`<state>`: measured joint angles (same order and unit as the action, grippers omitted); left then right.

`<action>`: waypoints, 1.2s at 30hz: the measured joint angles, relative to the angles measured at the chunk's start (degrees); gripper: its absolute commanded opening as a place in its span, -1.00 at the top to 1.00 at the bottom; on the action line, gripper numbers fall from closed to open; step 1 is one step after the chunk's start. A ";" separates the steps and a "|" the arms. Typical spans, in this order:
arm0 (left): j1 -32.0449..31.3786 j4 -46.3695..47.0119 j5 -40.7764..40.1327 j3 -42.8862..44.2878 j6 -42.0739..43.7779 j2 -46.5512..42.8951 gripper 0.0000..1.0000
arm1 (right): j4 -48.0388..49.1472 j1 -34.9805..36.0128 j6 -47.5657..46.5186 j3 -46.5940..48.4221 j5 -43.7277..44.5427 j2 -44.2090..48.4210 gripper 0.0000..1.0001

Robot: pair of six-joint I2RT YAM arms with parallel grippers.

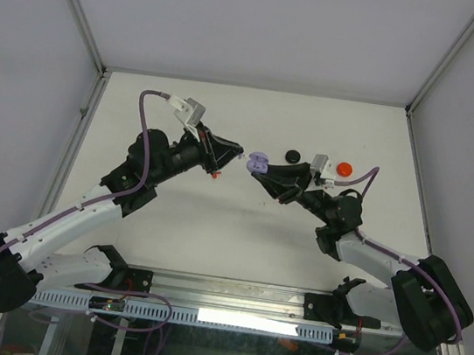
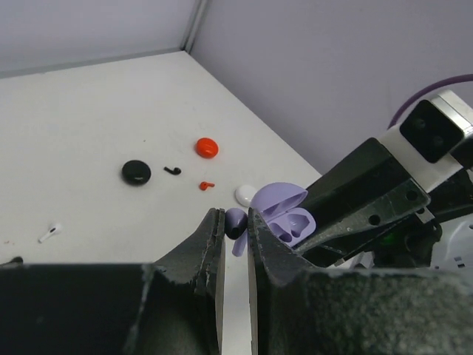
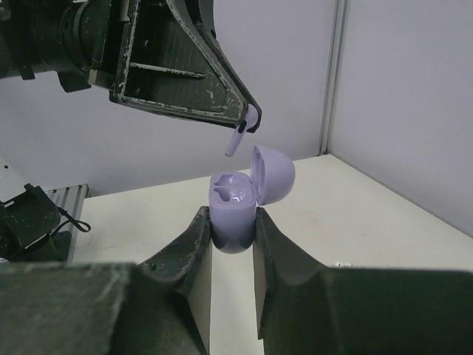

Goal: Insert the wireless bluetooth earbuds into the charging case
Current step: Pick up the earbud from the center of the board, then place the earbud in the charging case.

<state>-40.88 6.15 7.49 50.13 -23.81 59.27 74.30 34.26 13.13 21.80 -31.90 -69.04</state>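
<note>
My right gripper (image 3: 233,225) is shut on an open lavender charging case (image 3: 233,211) and holds it upright above the table, lid (image 3: 273,174) tipped back and both sockets empty. My left gripper (image 2: 235,222) is shut on a lavender earbud (image 2: 238,225), stem pointing down. In the right wrist view that earbud (image 3: 240,137) hangs just above the case, apart from it. From above, the two grippers meet at mid-table, left (image 1: 239,153) and right (image 1: 260,170), with the case (image 1: 258,163) between them. Black (image 2: 172,170), red (image 2: 206,185) and white (image 2: 49,234) earbuds lie loose on the table.
A black round case (image 1: 293,155) and a red one (image 1: 343,168) lie behind the right gripper. A white case (image 2: 246,194) lies near the lavender case. The enclosure walls stand at the table's back and sides.
</note>
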 measured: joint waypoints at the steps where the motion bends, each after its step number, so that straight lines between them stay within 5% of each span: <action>1: -0.07 2.05 0.83 -0.94 0.20 -0.37 0.92 | 0.31 0.17 0.07 0.15 0.07 -0.04 1.00; 18: -1.57 20.79 8.37 -6.05 0.74 -1.11 0.91 | 2.60 1.81 0.31 0.28 1.92 -0.48 1.00; 36: -2.71 23.06 9.31 -6.95 0.76 2.58 0.90 | 2.82 2.01 0.52 0.28 2.58 -0.22 1.00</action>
<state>-43.59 29.21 16.80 43.18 -23.05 61.84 77.12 36.27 13.65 22.09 -29.32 -69.25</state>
